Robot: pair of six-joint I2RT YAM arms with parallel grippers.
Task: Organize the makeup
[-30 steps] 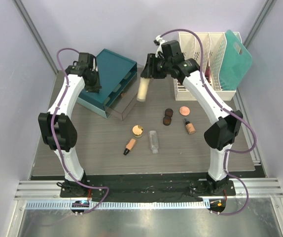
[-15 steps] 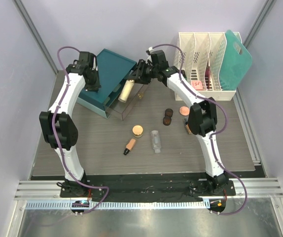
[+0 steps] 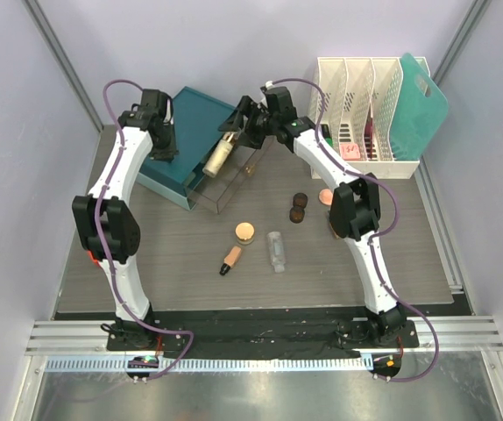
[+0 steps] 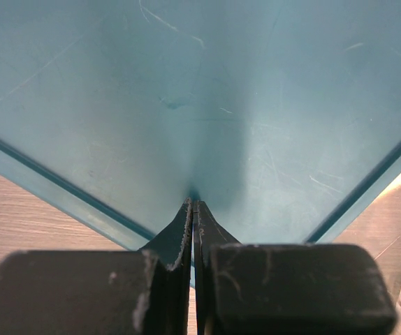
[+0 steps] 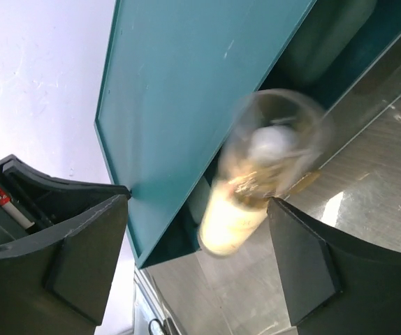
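Observation:
A cream bottle with a clear cap (image 3: 219,156) hangs tilted over the pulled-out clear drawer (image 3: 227,189) of the teal drawer box (image 3: 194,118). In the right wrist view the bottle (image 5: 256,188) is motion-blurred between wide-apart jaws. My right gripper (image 3: 244,124) (image 5: 197,202) is open just above it. My left gripper (image 3: 165,149) (image 4: 195,204) is shut and empty, tips pressed on the teal box's top (image 4: 207,91). On the table lie a peach compact (image 3: 245,231), a tan tube with black cap (image 3: 230,260), a clear bottle (image 3: 274,251), two dark-brown jars (image 3: 298,207) and a pink compact (image 3: 324,196).
A white slotted rack (image 3: 357,88) stands at the back right with a teal board (image 3: 424,105) leaning in it. My right arm (image 3: 348,206) stretches over the pink compact and hides what lies under its elbow. Purple walls close in on both sides.
My right gripper carried the cream bottle left to over the open drawer and opened. The bottle went from upright to tilted and is now blurred between the jaws. The left arm stayed.

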